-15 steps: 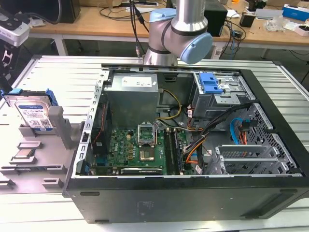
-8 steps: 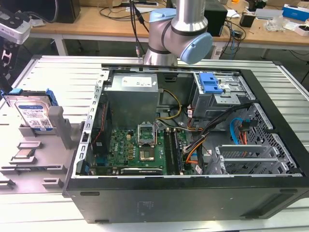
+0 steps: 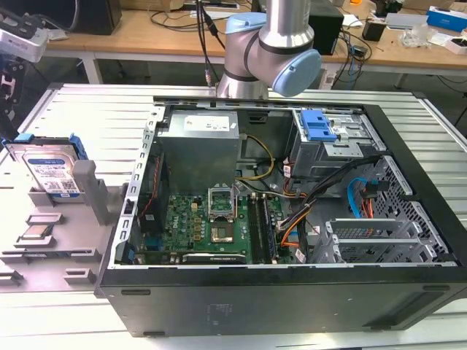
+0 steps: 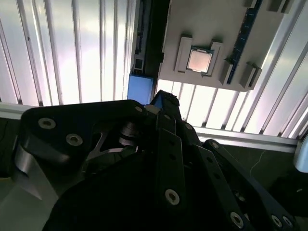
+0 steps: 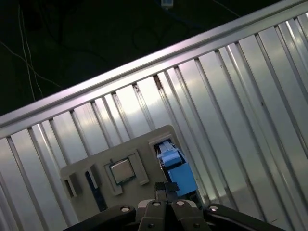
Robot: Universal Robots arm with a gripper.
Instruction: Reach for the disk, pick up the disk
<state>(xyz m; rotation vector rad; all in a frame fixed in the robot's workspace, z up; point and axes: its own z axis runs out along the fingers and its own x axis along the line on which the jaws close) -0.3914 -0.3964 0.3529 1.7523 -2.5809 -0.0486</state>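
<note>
Silver arm (image 3: 286, 22) with pale-blue joint caps; black claw (image 4: 163, 103) links studded with silver screws.

The ribbed silver metal bench (image 3: 87, 117) carries an open black computer tower case (image 3: 277, 299) and, at the exterior view's left, a flat grey plastic holder tray (image 3: 18, 219)

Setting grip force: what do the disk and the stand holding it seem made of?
The disk: silver-grey casing with a dull sheen, likely metal; its blue rails look like moulded plastic. The stand: uniform matte grey, no glint, probably plastic.
</note>
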